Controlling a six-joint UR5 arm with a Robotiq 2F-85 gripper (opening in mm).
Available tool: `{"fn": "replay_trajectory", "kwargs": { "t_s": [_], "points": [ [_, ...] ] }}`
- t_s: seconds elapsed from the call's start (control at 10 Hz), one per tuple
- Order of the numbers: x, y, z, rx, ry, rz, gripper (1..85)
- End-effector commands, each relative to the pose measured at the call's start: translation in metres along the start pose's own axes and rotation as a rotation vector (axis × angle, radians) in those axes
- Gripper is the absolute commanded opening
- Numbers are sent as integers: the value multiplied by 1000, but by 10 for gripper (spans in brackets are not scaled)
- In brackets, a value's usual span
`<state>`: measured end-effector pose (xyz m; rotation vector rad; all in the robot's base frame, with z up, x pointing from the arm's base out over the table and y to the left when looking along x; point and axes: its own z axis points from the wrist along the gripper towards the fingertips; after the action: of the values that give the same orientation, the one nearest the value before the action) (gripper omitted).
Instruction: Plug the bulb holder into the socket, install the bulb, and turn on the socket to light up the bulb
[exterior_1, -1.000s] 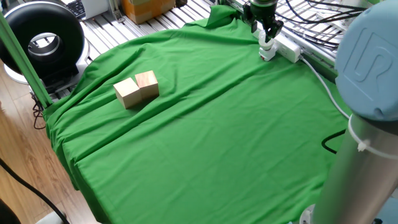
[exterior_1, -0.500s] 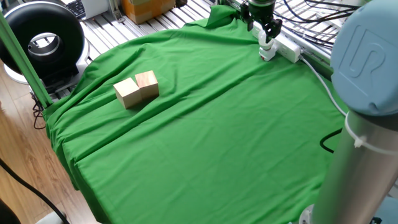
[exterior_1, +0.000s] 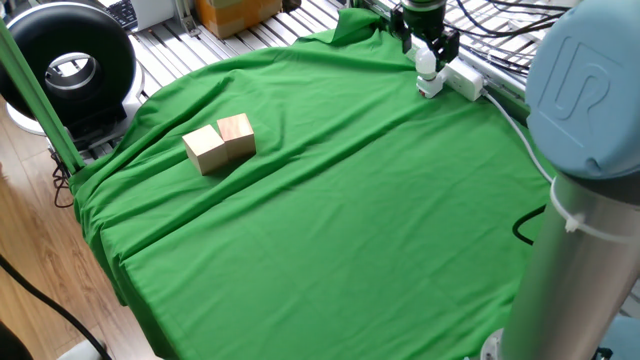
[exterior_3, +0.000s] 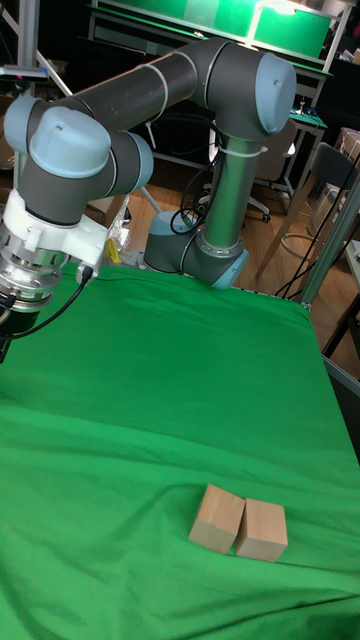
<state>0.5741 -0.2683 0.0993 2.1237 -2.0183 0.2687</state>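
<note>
Lying nearest, two wooden blocks (exterior_1: 220, 142) sit side by side, touching, on the green cloth (exterior_1: 330, 210), well apart from the work and seemingly spare; at the far edge, the gripper (exterior_1: 428, 52) stands over the socket (exterior_1: 463, 78), fingers open around the bulb (exterior_1: 426, 62), upright in the bulb holder (exterior_1: 430, 87), which appears already plugged into the strip's near end; the vertical pose suits screwing the bulb in; the switch is unseen.
</note>
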Motion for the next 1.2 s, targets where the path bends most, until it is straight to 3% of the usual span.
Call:
{"fn": "replay_trajectory", "kwargs": {
  "t_s": [0.0,0.4,0.6,1.0,1.1],
  "points": [
    [5,-4,1,16,12,-7,747],
    [15,-1,4,10,29,-15,717],
    [12,-2,5,11,21,-9,697],
    [10,0,5,10,17,42,457],
    [12,1,5,8,23,54,350]
  ]
}}
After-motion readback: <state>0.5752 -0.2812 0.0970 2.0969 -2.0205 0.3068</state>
